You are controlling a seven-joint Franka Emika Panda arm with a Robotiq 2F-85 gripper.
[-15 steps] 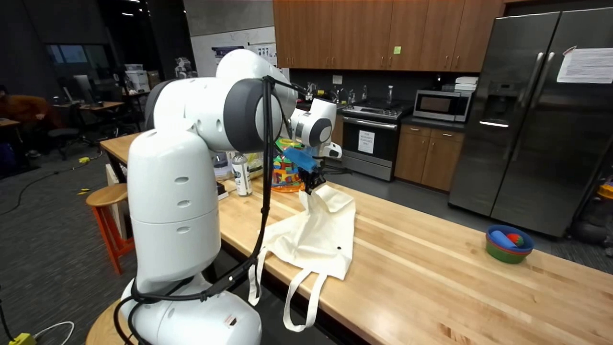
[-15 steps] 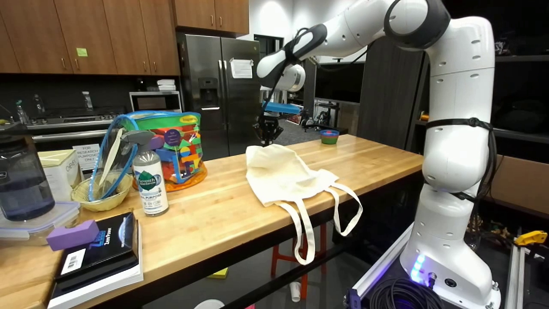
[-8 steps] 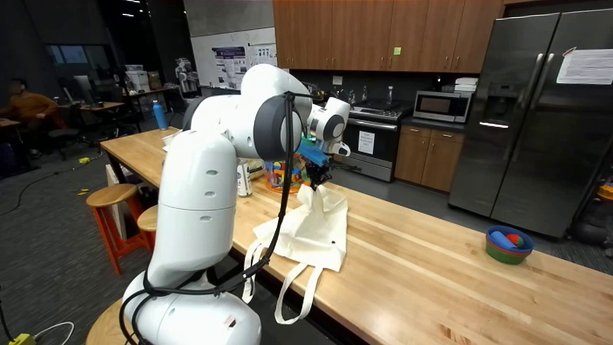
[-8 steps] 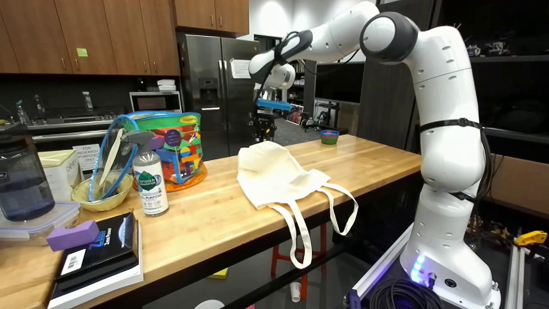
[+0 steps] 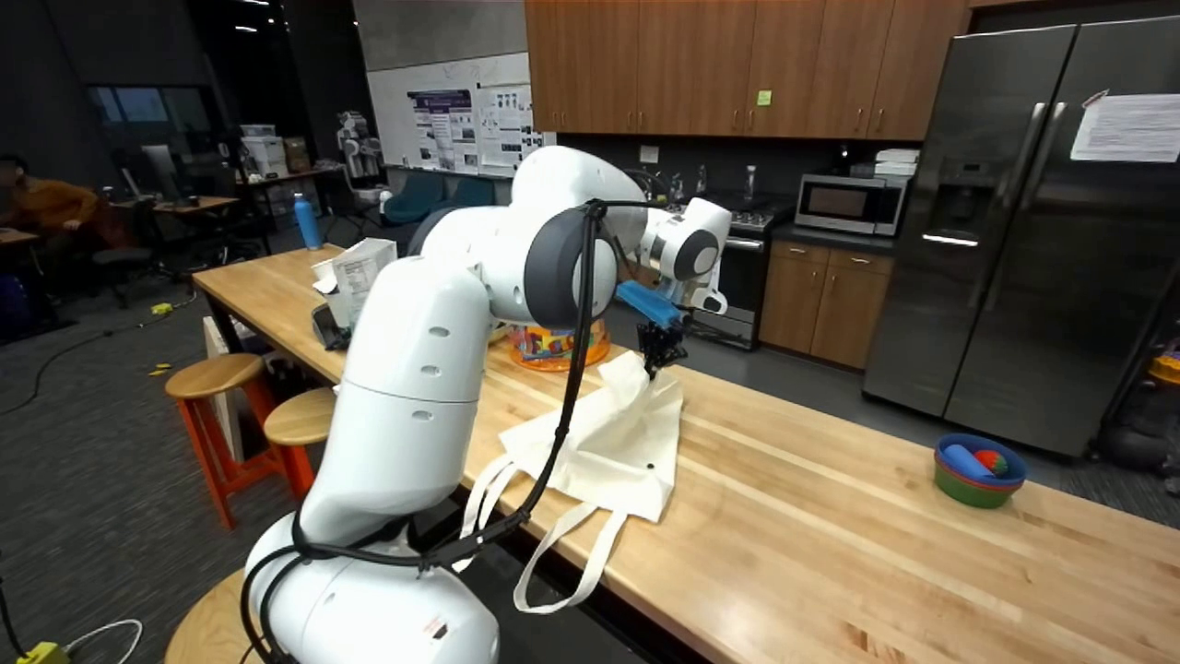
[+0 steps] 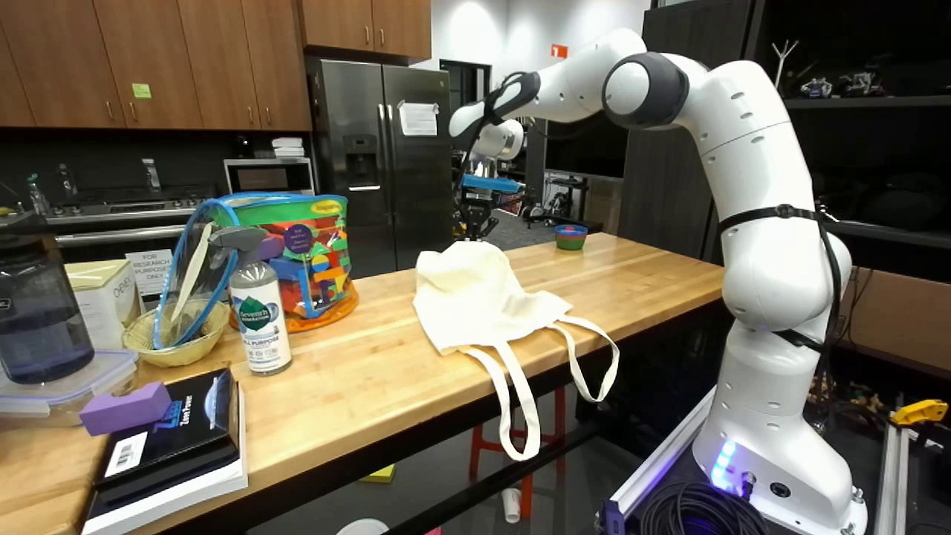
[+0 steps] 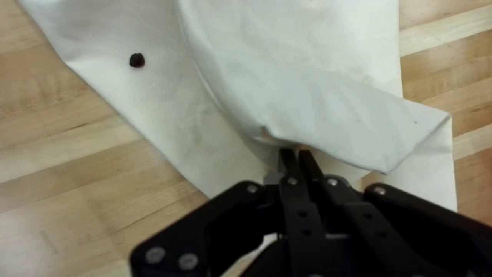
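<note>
A clear plastic spray bottle (image 6: 260, 319) wears a white label reading "Seventh Generation" and "All Purpose". Beyond it, a white paper sign (image 6: 151, 272) says "For Research Purposes Only". The lettering on a flat black box (image 6: 199, 422) looks like "Zone Power".

The cream cloth tote bag (image 5: 618, 452) lies crumpled on the pale wooden bench (image 5: 830, 498), its two straps (image 5: 604, 553) hanging over the edge nearest the white robot arm (image 5: 410, 369). The black pincer (image 7: 296, 152) is closed, its jaws drawn together on the bag's raised fold, which tents up to them in both exterior views. Planks run on from the bag to nested blue, red and green bowls (image 5: 979, 486), well apart from it. Toward the opposite end stands a clear zip bag of colourful blocks (image 6: 310, 260).

The bench top is glossy, striped light and dark. Behind are brown wooden cabinets (image 5: 728, 69) and a dark steel refrigerator (image 5: 1014, 240).
</note>
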